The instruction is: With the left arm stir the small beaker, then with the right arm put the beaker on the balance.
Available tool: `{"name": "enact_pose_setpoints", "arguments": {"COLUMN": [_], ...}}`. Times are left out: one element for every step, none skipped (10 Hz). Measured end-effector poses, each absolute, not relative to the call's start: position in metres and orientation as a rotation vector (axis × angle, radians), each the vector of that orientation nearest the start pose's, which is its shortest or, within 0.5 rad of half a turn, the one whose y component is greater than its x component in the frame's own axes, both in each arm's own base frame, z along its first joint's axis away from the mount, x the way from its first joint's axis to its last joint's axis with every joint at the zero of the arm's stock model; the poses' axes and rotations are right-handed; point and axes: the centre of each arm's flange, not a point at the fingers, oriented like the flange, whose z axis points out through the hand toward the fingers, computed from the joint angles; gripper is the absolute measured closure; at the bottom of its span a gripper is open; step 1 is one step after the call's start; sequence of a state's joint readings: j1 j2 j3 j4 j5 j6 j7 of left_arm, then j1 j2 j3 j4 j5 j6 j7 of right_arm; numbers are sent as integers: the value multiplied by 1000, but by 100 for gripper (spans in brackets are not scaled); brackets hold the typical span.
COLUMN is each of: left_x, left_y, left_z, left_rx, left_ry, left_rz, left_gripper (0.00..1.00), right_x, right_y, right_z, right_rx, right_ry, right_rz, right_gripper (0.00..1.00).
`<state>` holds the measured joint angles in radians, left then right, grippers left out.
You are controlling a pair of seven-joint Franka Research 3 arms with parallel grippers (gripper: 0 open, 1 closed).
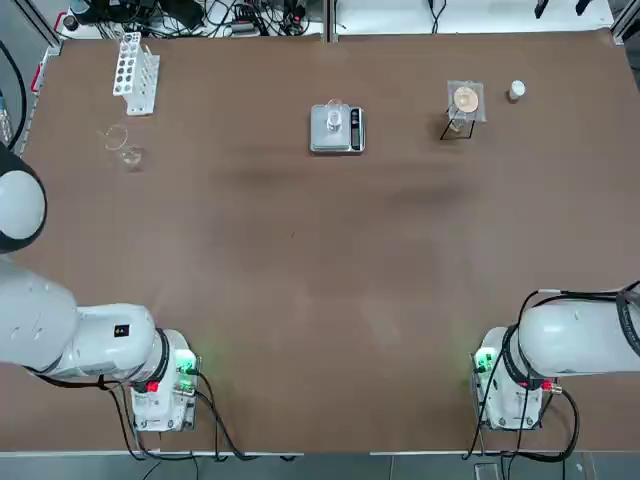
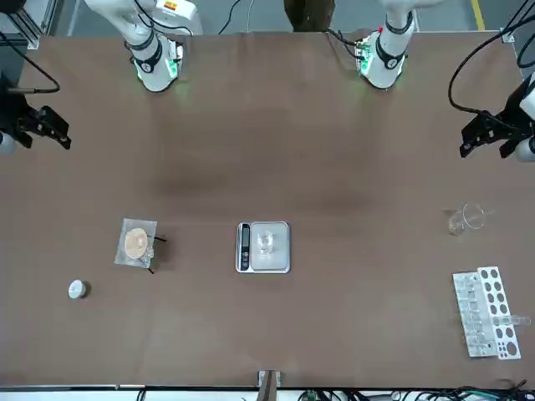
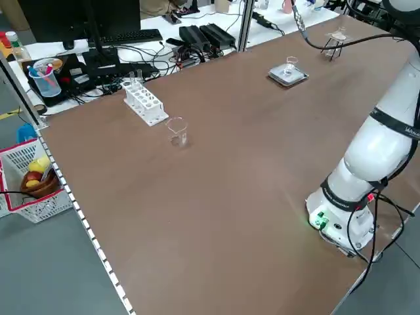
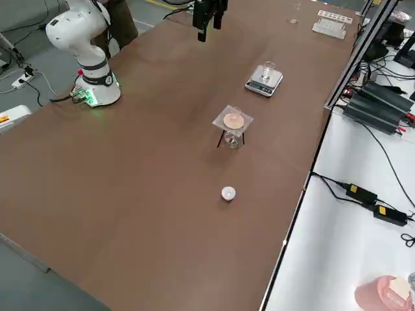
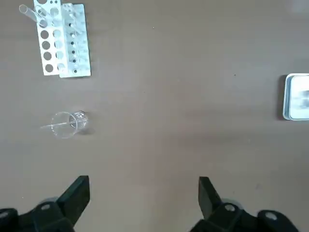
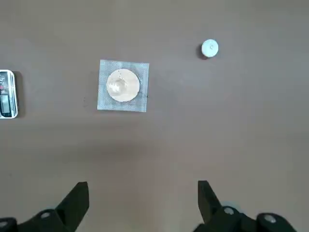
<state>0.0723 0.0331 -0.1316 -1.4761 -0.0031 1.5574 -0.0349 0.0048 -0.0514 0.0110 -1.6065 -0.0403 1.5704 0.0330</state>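
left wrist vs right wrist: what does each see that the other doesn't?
Left wrist only: the rack and a glass beaker with a rod leaning in it.

Right wrist only: the mesh stand with a tan disc on top, and the white-capped bottle.

Both: an edge of the balance, bare brown table, and their own open end effector, left and right, hovering clear of everything.

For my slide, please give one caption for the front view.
Small beaker on the balance; both grippers open, raised at the table's sides.

No legible text or labels
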Motion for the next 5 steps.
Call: {"name": "enact_pose_setpoints", "arguments": {"left_x": [563,563,563,563,563], "left_y": [-32,-32,-32,-32,-30], "left_z": [650,650,650,650,650], "left_rx": [-3150,-3150,-3150,-3150,-3150], "left_ry": [38,39,42,44,41], "left_rz": [-76,-76,-76,-76,-76], "left_gripper": [0,0,0,0,0], "right_x": [538,537,536,534,533], "right_y": [4,4,4,5,5], "right_z": [632,631,631,632,633], "right_rx": [-3182,-3182,-3181,-3181,-3179], "right_ry": [28,28,28,29,30], "right_rz": [-30,-33,-35,-38,-39], "right_gripper": [0,0,0,0,0]}}
